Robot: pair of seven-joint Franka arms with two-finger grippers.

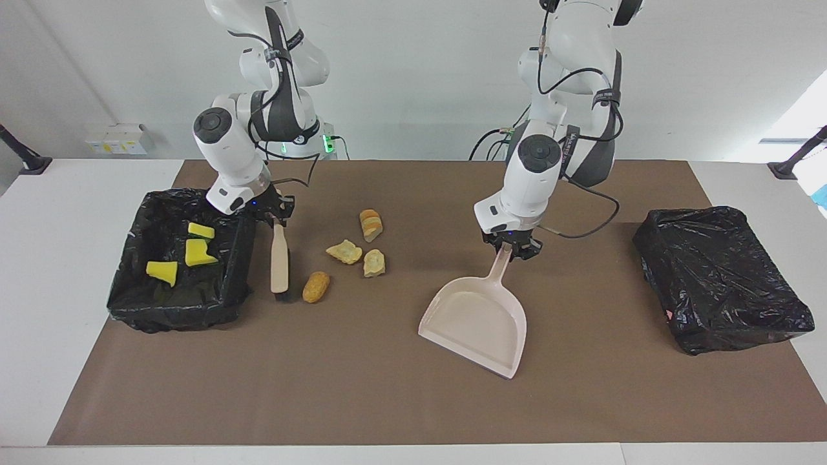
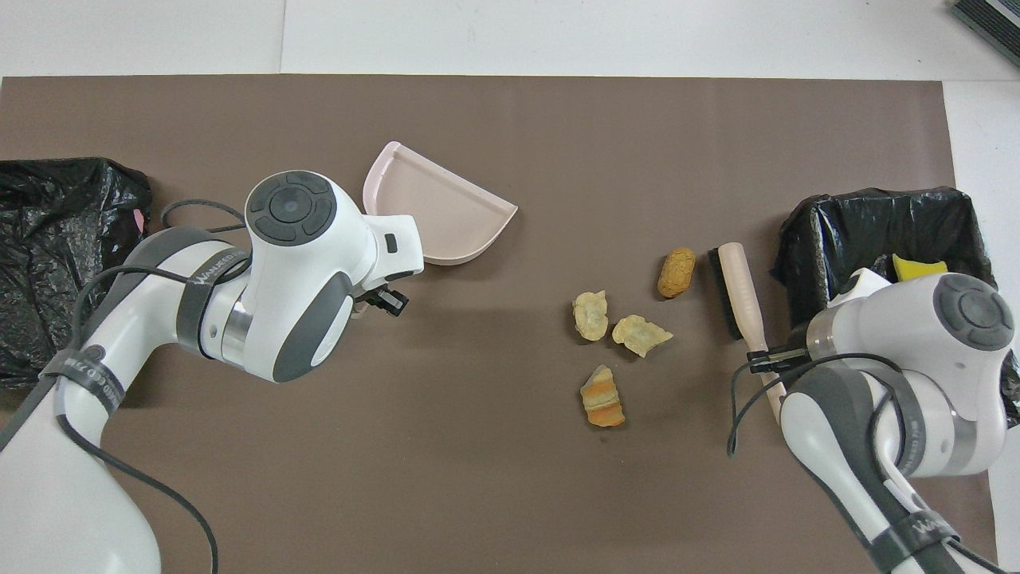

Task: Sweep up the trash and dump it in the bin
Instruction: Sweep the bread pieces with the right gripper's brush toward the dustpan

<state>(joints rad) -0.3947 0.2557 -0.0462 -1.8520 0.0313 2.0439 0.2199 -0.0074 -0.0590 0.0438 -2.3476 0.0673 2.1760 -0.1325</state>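
We list the table along the facing view, starting at the right arm's end: an open black-lined rectangular bin (image 1: pixel 177 258) holding three small yellow sponge scraps (image 1: pixel 194 253); just beside it the right gripper (image 1: pixel 279 218), clenched on the handle of a beige flat-backed hand brush (image 1: pixel 280 261), whose long axis runs away from the robots, bristle edge turned toward the table's middle. Next, four small tan-golden bread chunks (image 1: pixel 349 252) lie loose on the brown mat (image 1: pixel 387 400), the oval one (image 1: pixel 316 287) touching or nearly touching the brush head, the other three grouped near it toward the left arm's end. Further along, the left gripper (image 1: pixel 515 248) grasps the handle of a beige plastic dustpan (image 1: pixel 477 323), which is apart from the chunks, its mouth facing away from the robots. Last, a second black-bagged bin (image 1: pixel 720 278). We judge that the chunks lie between brush and pan, so the sweep runs toward the pan; the right arm is nearer them.
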